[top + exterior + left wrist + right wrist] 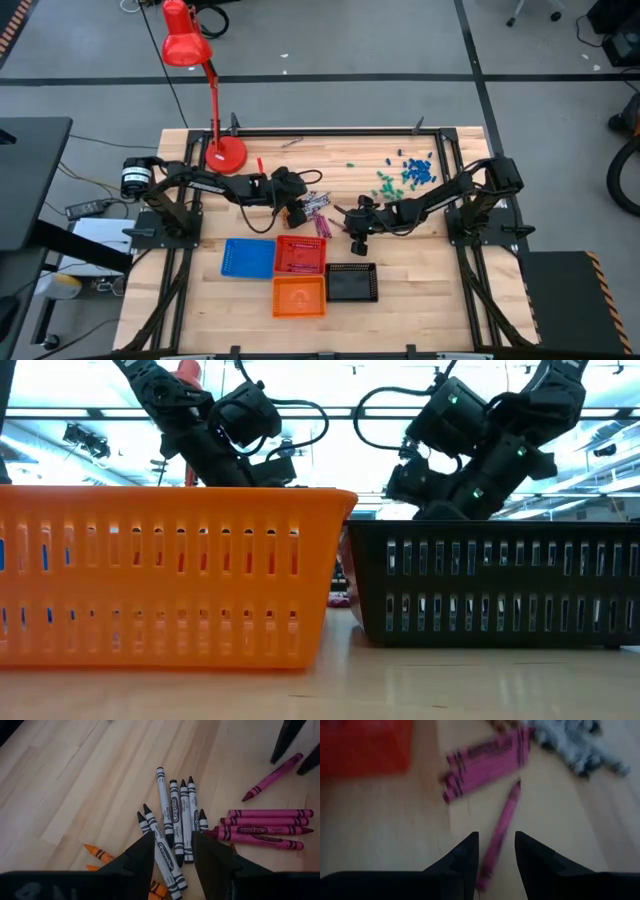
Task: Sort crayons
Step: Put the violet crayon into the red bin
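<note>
- Right now your left gripper (172, 857) hangs low over the pile of crayons in the middle of the table (420, 300), its two dark fingers spread apart with nothing clenched between them; the gap frames the lower ends of the grey crayons (175, 815).
- Look at the left wrist view: the grey crayons lie fanned out side by side on the wood, the magenta crayons (265, 827) are stacked in a neat row just beside them, and the orange crayons (97, 854) peek out next to the left finger.
- Your right gripper (496, 855) is also released, fingers apart, straddling a single magenta crayon (502, 830) that lies loose on the wood apart from the magenta stack. Whether the fingers touch it you cannot tell.
- From above, you see both grippers meeting near the table's centre, the left gripper from the left, the right from the right, with the crayon pile between them.
- Just in front of the pile sit four small trays: a blue tray (248, 258), a red tray (300, 254), an orange tray (299, 297) and a black tray (351, 283).
- A red desk lamp (222, 152) stands at the table's far left corner, and small green and blue bits (405, 172) lie scattered behind the right arm.
</note>
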Tool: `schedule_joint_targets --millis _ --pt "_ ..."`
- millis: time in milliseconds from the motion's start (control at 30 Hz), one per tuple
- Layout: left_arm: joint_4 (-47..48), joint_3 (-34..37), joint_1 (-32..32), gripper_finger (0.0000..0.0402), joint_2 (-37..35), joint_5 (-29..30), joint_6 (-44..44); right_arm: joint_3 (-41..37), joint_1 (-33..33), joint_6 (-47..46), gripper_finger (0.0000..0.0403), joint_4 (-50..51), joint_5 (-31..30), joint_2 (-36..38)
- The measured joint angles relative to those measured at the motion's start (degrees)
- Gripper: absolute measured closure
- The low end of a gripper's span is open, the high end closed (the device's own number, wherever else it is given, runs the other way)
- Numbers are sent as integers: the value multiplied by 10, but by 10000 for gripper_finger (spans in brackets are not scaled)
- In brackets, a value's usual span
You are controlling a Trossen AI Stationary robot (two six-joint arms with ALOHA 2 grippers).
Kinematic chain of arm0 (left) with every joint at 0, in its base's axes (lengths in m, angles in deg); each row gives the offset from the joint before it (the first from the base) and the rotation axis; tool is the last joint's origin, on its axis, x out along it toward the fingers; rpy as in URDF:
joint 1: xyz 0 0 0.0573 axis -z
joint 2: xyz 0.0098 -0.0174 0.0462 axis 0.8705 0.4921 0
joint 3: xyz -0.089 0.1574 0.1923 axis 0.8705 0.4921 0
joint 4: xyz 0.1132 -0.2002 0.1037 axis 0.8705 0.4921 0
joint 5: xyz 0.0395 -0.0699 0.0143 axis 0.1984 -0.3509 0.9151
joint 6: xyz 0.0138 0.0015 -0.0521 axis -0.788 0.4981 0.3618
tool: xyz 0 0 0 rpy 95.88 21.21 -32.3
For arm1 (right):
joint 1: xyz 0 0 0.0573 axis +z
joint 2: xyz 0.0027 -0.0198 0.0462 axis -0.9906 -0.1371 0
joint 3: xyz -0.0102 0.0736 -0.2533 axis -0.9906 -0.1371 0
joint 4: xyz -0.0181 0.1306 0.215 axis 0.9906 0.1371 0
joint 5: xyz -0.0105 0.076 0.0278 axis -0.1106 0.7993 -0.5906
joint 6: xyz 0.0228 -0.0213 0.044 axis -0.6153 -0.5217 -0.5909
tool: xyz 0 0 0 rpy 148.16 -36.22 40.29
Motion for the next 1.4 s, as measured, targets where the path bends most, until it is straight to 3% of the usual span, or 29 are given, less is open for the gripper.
schedule_joint_targets --millis 400,600,867,1400 --pt "8 0 0 260 0 0 0 5 -20 -13 278 4 28 -21" --pt "9 0 0 260 0 -14 -12 5 -21 -12 321 6 28 -21" --pt "9 0 11 260 -2 -77 -110 4 -22 -8 379 10 27 -22" --pt "-10 0 20 260 -2 -78 -122 1 -23 -3 373 3 11 -4"
